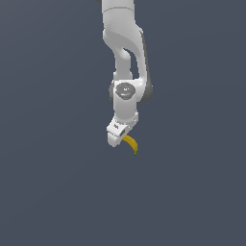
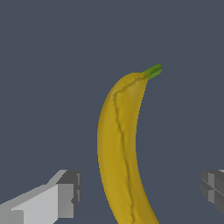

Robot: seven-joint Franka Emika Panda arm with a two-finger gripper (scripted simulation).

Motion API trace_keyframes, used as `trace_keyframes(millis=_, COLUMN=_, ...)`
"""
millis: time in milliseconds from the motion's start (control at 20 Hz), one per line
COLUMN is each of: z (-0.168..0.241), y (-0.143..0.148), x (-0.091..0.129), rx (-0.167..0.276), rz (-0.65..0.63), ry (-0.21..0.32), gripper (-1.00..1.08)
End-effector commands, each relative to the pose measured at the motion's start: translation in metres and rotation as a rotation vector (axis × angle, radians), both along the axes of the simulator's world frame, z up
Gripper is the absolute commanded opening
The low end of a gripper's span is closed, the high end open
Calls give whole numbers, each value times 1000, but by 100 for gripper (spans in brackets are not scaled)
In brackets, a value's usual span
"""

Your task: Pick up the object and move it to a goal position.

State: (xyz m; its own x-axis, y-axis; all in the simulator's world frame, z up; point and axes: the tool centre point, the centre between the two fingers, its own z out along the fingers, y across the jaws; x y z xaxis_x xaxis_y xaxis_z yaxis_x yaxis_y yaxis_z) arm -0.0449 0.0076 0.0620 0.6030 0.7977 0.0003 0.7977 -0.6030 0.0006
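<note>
Both fingers (image 2: 65, 192) show only on my wrist feed, spread wide, clear of the banana (image 2: 120, 153) lying between them. Outside, I see the arm hanging down, gripper (image 1: 116, 134) over the banana.

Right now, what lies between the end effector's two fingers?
The banana, with bare gaps on both sides of it in the wrist view; neither finger touches it.

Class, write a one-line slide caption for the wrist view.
Wrist view: a yellow banana with a green stem tip lies between the open gripper, clear of both fingers.
</note>
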Motion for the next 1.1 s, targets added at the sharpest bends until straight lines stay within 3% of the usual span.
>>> trace_keyframes(millis=0, z=-9, y=0, x=-1, rx=0, rz=1, ry=1, gripper=100)
trace_keyframes(millis=550, z=-43, y=0, x=-1, rx=0, rz=4, ry=1, gripper=100)
trace_keyframes(millis=600, z=-43, y=0, x=-1, rx=0, rz=4, ry=1, gripper=-100)
trace_keyframes(millis=1050, z=-43, y=0, x=-1, rx=0, rz=4, ry=1, gripper=-100)
